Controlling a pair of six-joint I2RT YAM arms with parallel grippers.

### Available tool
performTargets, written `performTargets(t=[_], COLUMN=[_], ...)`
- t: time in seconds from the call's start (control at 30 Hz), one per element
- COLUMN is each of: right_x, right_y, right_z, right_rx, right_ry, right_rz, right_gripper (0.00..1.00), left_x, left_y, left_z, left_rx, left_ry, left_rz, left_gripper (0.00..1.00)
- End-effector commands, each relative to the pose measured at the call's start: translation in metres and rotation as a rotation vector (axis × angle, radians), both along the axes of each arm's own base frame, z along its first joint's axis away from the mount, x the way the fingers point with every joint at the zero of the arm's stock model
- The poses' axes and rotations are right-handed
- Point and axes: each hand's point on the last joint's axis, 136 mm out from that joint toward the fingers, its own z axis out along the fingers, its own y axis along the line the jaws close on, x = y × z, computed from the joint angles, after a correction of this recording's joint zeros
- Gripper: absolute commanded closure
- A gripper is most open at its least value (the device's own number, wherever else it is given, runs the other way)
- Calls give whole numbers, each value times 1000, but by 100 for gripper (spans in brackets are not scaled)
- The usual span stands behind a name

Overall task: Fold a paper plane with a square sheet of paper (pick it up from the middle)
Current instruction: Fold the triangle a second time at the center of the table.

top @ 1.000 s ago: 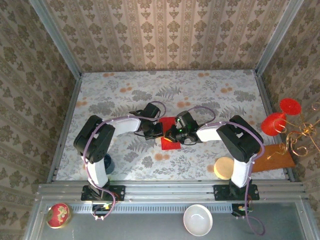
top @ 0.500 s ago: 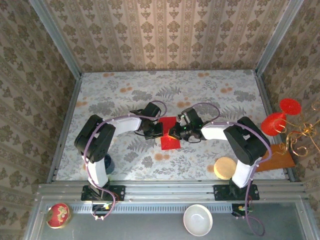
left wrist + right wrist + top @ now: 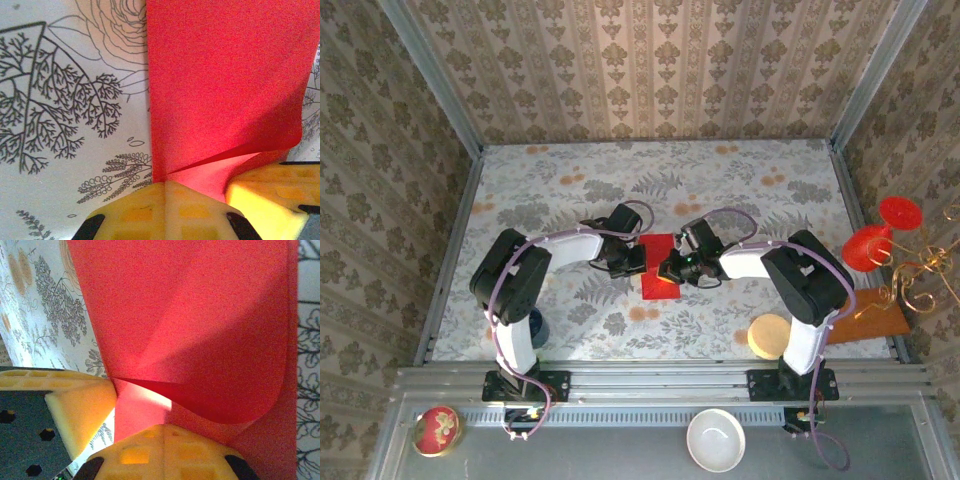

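Observation:
The square sheet of paper (image 3: 661, 285) lies bright red on the flowered table between my two grippers, partly folded. In the left wrist view a flap of the paper (image 3: 220, 85) rises from a crease and curls at the right. My left gripper (image 3: 638, 262) is shut, its yellow tips (image 3: 165, 184) together and resting on the paper's left edge where the crease starts. My right gripper (image 3: 668, 270) is shut too, its tips (image 3: 165, 427) down on the lower layer of the paper (image 3: 190, 315) below the curled flap. No paper shows between either pair of fingers. The grippers almost touch.
A dark blue object (image 3: 535, 325) sits by the left arm's base. A tan round disc (image 3: 770, 335) and a wooden board (image 3: 865, 315) lie at the right front. Red glasses (image 3: 880, 235) stand beyond the right wall. A white bowl (image 3: 715, 440) and a red tin (image 3: 438, 430) sit on the near ledge.
My right gripper has shifted slightly right along the paper, and its forearm has swung. The left arm and the paper stay about where they were.

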Motion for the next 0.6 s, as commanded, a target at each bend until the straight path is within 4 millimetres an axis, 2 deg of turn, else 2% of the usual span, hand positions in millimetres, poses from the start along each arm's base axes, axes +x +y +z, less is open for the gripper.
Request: performTargets(t=[0.0, 0.3, 0.43, 0.57], right_x=[-15, -20, -23, -25], right_y=[-24, -34, -37, -39], right_z=[-39, -51, -54, -55], right_rx=[-127, -186, -209, -222], right_ry=[101, 149, 168, 183], right_rz=[-51, -80, -79, -82], right_gripper=[100, 100, 100, 100], left_x=[3, 8, -5, -26], left_y=[7, -7, -14, -22], left_z=[-3, 41, 50, 45], left_rx=[47, -40, -80, -104], left_ry=[-1, -107, -115, -86], left_rz=[-12, -22, -25, -33], left_gripper=[100, 100, 100, 100])
